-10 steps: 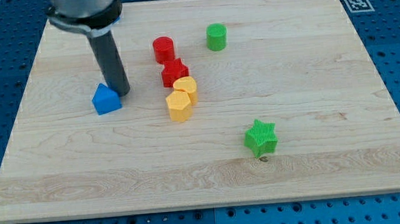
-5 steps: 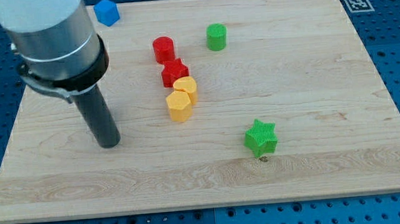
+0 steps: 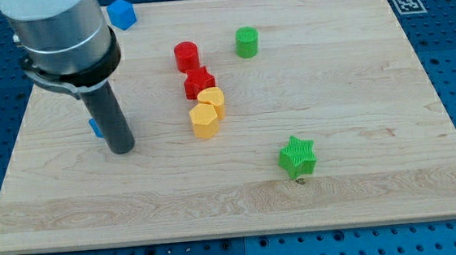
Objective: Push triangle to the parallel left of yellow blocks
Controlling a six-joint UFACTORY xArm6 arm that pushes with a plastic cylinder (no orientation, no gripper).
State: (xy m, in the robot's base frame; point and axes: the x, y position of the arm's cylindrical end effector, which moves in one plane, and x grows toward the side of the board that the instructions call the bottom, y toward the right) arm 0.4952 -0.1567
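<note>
The blue triangle (image 3: 95, 127) shows only as a sliver at the left edge of my rod, which hides most of it. My tip (image 3: 122, 150) rests on the board just to the view's bottom right of that sliver, close to it; contact cannot be told. The two yellow blocks (image 3: 211, 100) (image 3: 204, 121) sit touching each other near the board's middle, well to the view's right of the tip.
A red cylinder (image 3: 186, 56) and a red star (image 3: 198, 82) stand above the yellow blocks, the star touching the upper one. A green cylinder (image 3: 246, 41) is at top centre, a green star (image 3: 297, 156) at lower right, a blue cube (image 3: 121, 14) at the top edge.
My tip went from the triangle's right side down and to the left, then slightly back up. The triangle has shifted a little left and down and is now mostly hidden behind the rod.
</note>
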